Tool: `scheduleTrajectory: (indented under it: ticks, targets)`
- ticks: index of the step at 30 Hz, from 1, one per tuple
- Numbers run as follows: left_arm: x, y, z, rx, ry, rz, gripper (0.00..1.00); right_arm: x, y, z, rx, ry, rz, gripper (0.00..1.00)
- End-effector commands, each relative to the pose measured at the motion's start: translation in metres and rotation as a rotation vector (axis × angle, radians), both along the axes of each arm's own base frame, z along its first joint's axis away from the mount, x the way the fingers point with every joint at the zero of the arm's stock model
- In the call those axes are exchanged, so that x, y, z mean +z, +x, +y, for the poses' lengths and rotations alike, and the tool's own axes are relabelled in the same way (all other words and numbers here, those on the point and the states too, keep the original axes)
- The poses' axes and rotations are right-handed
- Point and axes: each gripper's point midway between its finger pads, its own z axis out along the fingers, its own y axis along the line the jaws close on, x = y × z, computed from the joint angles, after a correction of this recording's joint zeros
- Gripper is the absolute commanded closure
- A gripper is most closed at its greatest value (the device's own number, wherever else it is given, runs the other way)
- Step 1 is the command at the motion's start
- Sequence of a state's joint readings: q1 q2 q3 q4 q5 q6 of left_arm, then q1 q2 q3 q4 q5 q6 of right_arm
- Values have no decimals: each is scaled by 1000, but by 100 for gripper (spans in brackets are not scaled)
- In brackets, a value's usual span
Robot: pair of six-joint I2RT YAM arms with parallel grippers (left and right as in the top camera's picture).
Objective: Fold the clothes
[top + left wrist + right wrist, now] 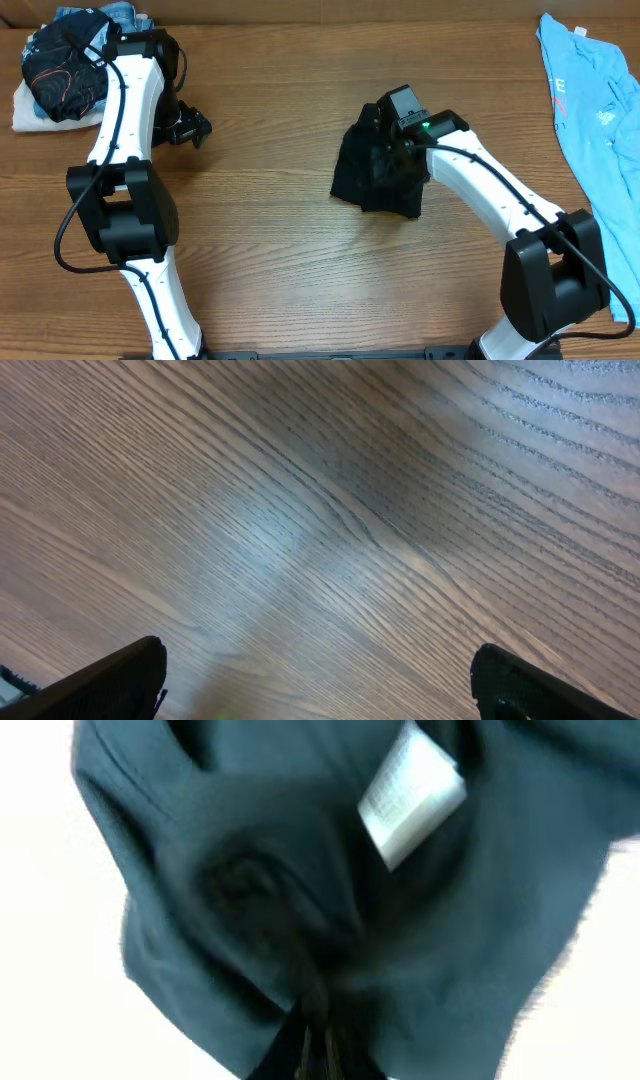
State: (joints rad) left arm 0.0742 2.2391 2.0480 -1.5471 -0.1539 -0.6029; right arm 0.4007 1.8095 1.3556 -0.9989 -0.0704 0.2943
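Pinching black T-shirt [372, 182], right pincer [316, 1048] clamped; left pincer [320, 668] agape

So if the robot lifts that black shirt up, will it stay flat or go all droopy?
Probably droopy: the black shirt sits bunched in a heap, and its cloth puckers into folds where the right end effector pinches it. It's likely light, since one small pinch gathers it. It shouldn't roll or break, though it may drag on the table.
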Motion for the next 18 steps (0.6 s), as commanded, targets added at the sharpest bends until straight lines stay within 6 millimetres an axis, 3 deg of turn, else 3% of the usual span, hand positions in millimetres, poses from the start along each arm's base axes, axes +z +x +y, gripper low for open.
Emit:
scheduleTrajectory:
  ticks: [1,4,7,14,18]
  targets:
    - [0,0,4,-1,9,-1,0,48,5,-2,-106,12,-37,96]
    - [0,0,4,-1,10,-2,0,65,-11,-9,-158,-3,13,96]
    - [0,0,4,-1,10,-2,0,64,-29,-20,-189,-56,79,96]
    - [0,0,4,-1,10,-3,0,30,-52,-47,-337,-190,155,93]
    - [0,0,4,-1,10,-2,0,10,-61,-94,-554,-410,115,85]
